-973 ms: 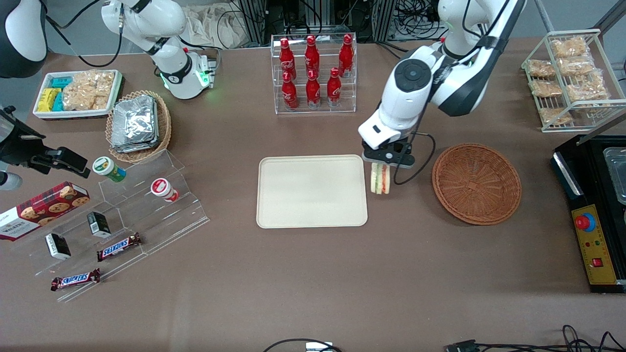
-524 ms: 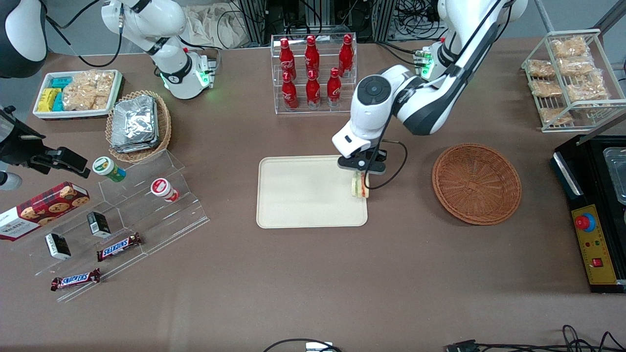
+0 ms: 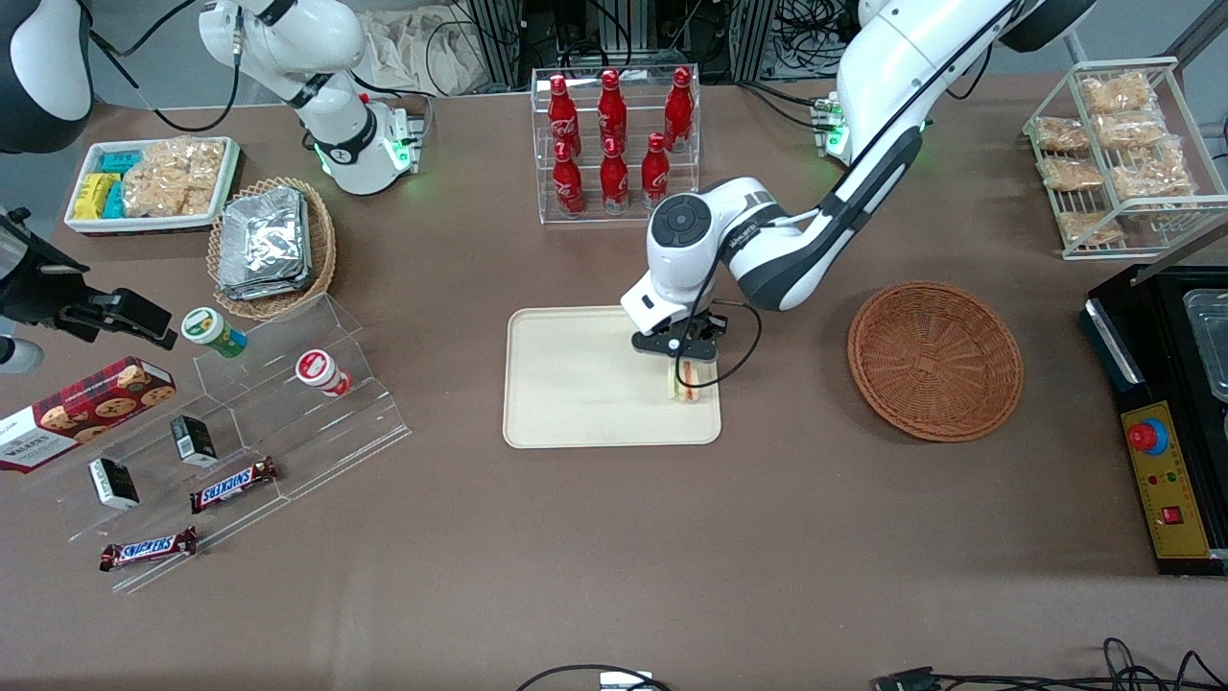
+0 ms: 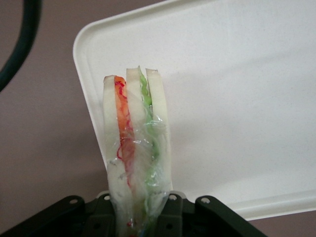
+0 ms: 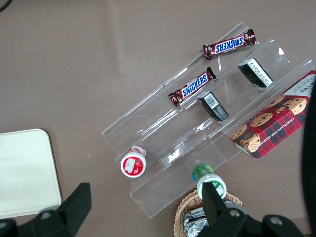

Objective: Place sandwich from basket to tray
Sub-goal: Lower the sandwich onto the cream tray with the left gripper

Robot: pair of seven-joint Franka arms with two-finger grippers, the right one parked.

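The left arm's gripper (image 3: 687, 363), its jaws clenching the wrapped sandwich (image 3: 689, 381) by one end, is hanging over the tray (image 3: 585, 384) near the edge that faces the reddish-brown basket (image 3: 934, 360), which is sitting beside the tray on the counter (image 3: 614, 537).

The sandwich (image 4: 136, 148) showed three white bread slices with an orange-red layer and a green layer between them, all under clear, glossy wrap. The black end effector (image 3: 687, 357), on a white and dark grey arm, was clamped on it. The tray (image 3: 576, 384) was plain cream-beige. The basket (image 3: 935, 360) was reddish-brown woven wicker. The surface (image 3: 614, 537) was a flat, dull brown. The bottles (image 3: 614, 139) in the clear rack were red with white lettering.
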